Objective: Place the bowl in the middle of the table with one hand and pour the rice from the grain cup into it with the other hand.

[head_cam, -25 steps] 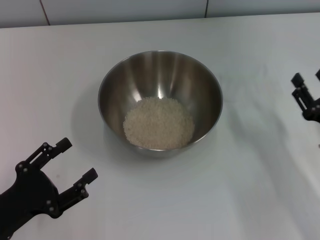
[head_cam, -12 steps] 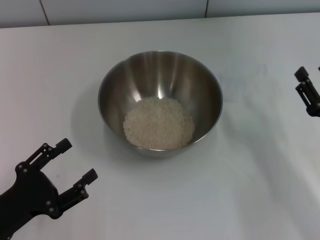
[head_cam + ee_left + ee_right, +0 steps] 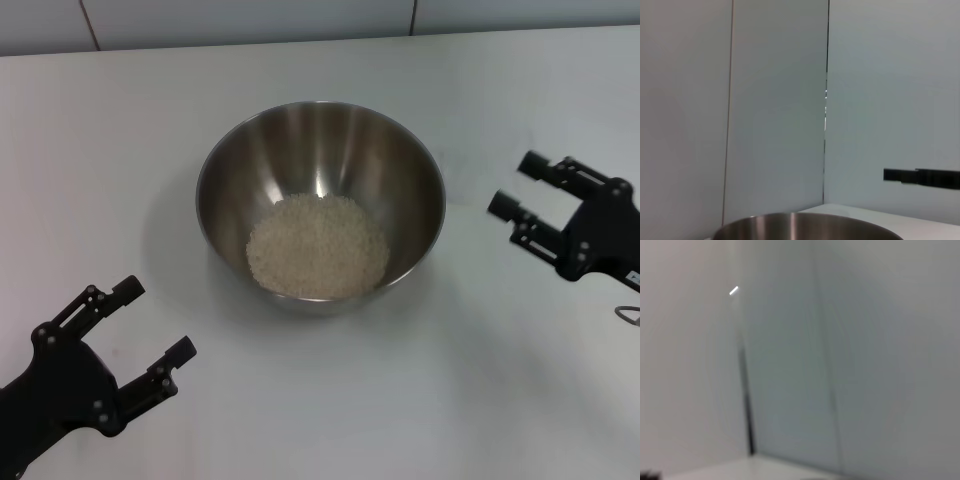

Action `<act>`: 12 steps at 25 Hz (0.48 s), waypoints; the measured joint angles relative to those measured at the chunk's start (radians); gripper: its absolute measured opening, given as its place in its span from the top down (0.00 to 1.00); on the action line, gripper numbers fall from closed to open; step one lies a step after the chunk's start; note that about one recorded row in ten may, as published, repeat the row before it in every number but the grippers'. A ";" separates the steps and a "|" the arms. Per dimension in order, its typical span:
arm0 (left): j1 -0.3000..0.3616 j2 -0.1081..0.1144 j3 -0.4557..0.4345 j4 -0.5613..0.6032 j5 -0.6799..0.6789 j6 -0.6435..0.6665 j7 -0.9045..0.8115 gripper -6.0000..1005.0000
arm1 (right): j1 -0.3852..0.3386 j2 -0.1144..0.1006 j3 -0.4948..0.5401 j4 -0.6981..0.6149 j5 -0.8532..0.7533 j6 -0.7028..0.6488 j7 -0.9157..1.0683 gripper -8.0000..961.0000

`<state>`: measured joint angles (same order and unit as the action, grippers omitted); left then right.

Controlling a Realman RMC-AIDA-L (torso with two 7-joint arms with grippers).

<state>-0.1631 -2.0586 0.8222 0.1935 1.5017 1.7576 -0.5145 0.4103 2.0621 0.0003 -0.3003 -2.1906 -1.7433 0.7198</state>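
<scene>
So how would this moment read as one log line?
bowl: mid-table | rice: in bowl | left gripper: open, empty | right gripper: open, empty

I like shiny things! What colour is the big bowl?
Shiny silver-grey metal bowl, clearest in the head view.

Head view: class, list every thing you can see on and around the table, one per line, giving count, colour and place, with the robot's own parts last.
bowl: one, shiny steel, middle of the table, upright.
rice: one heap, off-white, in the bottom of the bowl, towards its near side.
table: one, white, under everything.
wall: pale tiles with dark seams, behind the table's far edge.
grain cup: none in view.
left pincer: one, black, open and empty, near the table's front left, apart from the bowl.
right pincer: one, black, open and empty, to the right of the bowl, fingers pointing towards it, not touching.
</scene>
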 joint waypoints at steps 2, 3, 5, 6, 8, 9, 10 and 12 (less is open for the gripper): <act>0.000 0.000 0.000 0.000 0.000 0.000 0.000 0.18 | 0.012 -0.004 -0.030 -0.019 -0.001 0.007 0.015 0.37; -0.002 0.000 0.000 0.001 0.000 0.000 0.000 0.18 | 0.021 -0.008 -0.052 -0.029 -0.002 0.011 0.026 0.37; -0.007 0.000 0.000 0.008 0.000 0.000 -0.003 0.18 | 0.044 -0.017 -0.117 -0.050 -0.003 0.020 0.048 0.37; -0.007 0.000 0.000 0.008 0.000 0.000 -0.003 0.18 | 0.044 -0.017 -0.117 -0.050 -0.003 0.020 0.048 0.37; -0.017 0.000 0.003 0.015 0.000 -0.001 -0.007 0.18 | 0.061 -0.024 -0.168 -0.061 -0.004 0.027 0.059 0.37; -0.017 0.000 0.003 0.015 0.000 -0.001 -0.007 0.18 | 0.061 -0.024 -0.168 -0.061 -0.004 0.027 0.059 0.37; -0.022 0.001 0.005 0.015 0.000 -0.003 -0.009 0.18 | 0.069 -0.028 -0.190 -0.072 -0.005 0.032 0.079 0.37; -0.022 0.001 0.005 0.015 0.000 -0.003 -0.009 0.18 | 0.073 -0.029 -0.199 -0.078 -0.005 0.033 0.091 0.37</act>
<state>-0.1855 -2.0576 0.8270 0.2090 1.5017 1.7549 -0.5232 0.4831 2.0328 -0.1989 -0.3787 -2.1952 -1.7106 0.8110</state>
